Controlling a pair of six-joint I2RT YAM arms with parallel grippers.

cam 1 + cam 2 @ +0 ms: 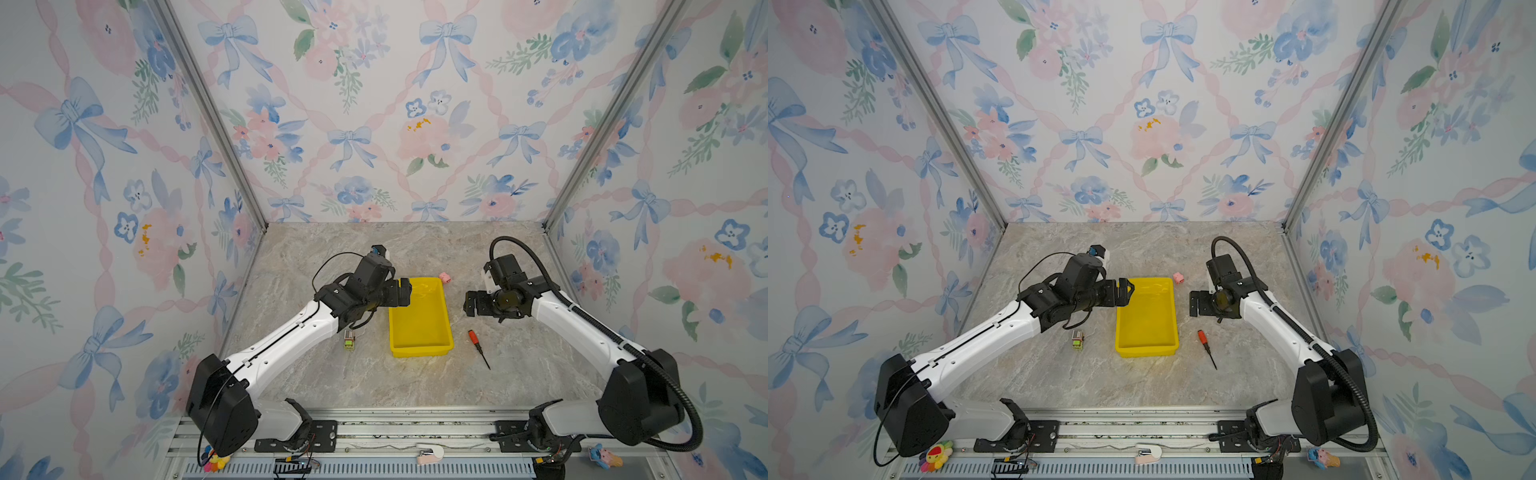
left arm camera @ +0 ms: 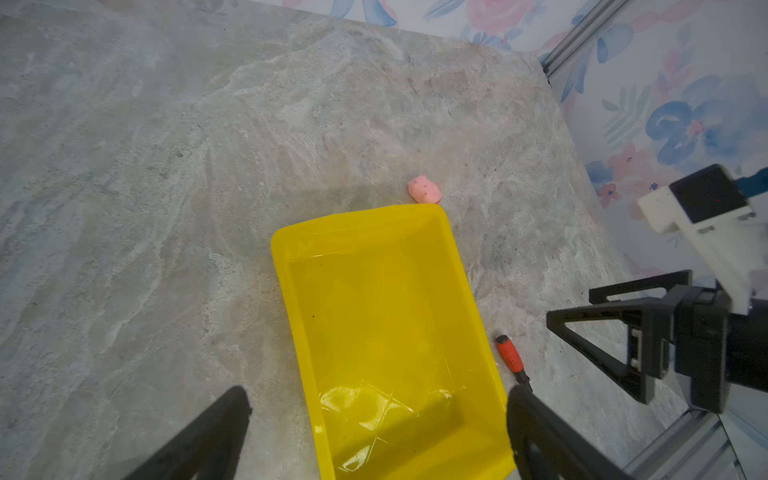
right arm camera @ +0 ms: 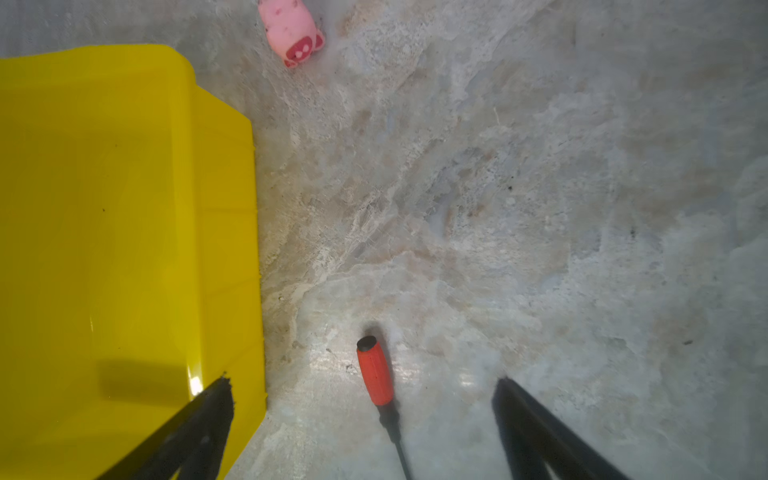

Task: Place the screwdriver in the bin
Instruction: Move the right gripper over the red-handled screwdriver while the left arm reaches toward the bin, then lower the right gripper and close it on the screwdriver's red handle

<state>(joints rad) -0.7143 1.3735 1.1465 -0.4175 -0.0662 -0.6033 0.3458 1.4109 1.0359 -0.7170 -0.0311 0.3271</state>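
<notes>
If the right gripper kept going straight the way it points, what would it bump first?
Probably the bare table, just past the screwdriver handle's end and beside the bin; depth is unclear.

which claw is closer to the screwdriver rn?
Right. The right claw hangs open just beyond the screwdriver, on its side of the bin. The left claw is over the bin's far left rim, across from it.

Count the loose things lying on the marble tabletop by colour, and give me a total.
Yellow: 1, the bin
Red-orange: 1, the screwdriver
Pink: 1, the pig toy
Green and grey: 1, the small boxy item
Total: 4
</notes>
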